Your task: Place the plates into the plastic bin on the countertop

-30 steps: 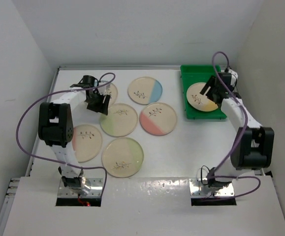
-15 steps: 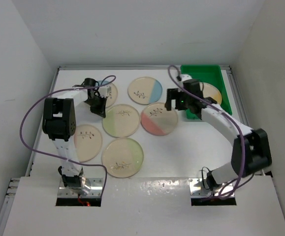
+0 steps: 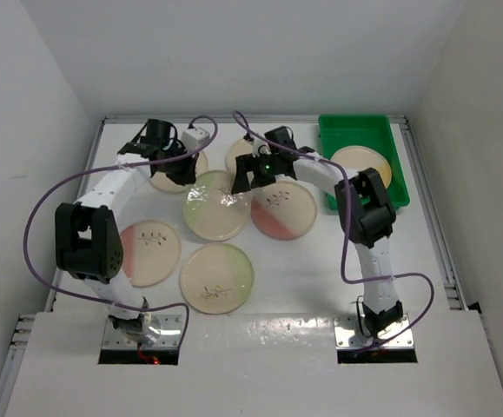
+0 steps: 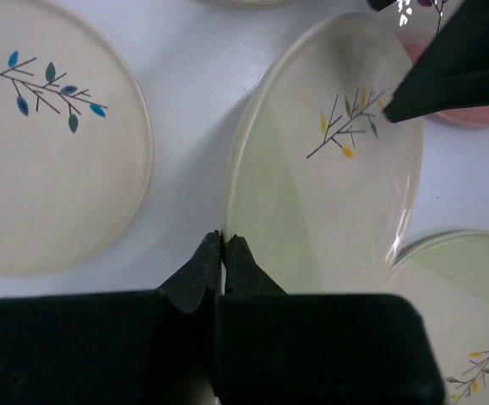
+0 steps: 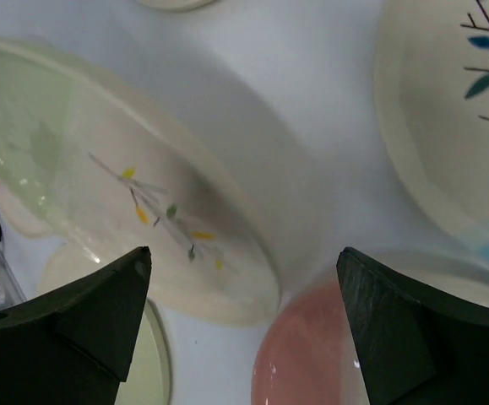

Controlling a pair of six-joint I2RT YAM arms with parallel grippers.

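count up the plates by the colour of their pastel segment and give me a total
green plate: 2
pink plate: 2
blue plate: 2
yellow plate: 1
total: 7

3 plain white walls (image 3: 234,52) enclose the scene under even, soft, diffuse light.

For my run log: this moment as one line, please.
left gripper: shut on green plate rim | right gripper: open near it | bin: holds one plate
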